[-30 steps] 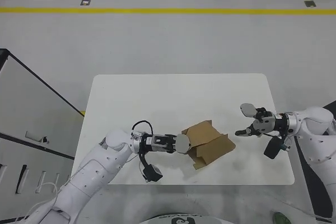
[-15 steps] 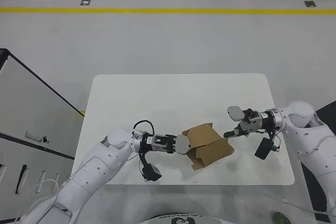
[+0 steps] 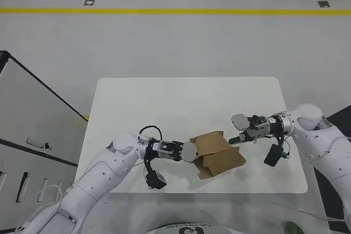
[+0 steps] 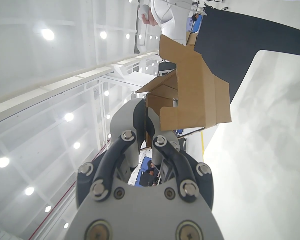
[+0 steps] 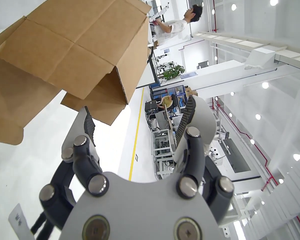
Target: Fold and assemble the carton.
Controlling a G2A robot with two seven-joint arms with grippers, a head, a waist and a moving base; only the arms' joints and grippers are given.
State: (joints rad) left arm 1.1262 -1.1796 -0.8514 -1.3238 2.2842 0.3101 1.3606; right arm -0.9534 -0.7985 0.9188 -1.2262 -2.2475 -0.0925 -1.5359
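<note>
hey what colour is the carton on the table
Plain brown, unprinted: the carton shows best in the right wrist view.

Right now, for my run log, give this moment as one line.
left hand: shut on brown cardboard carton | right hand: open, beside carton's other end | carton: partly unfolded
</note>
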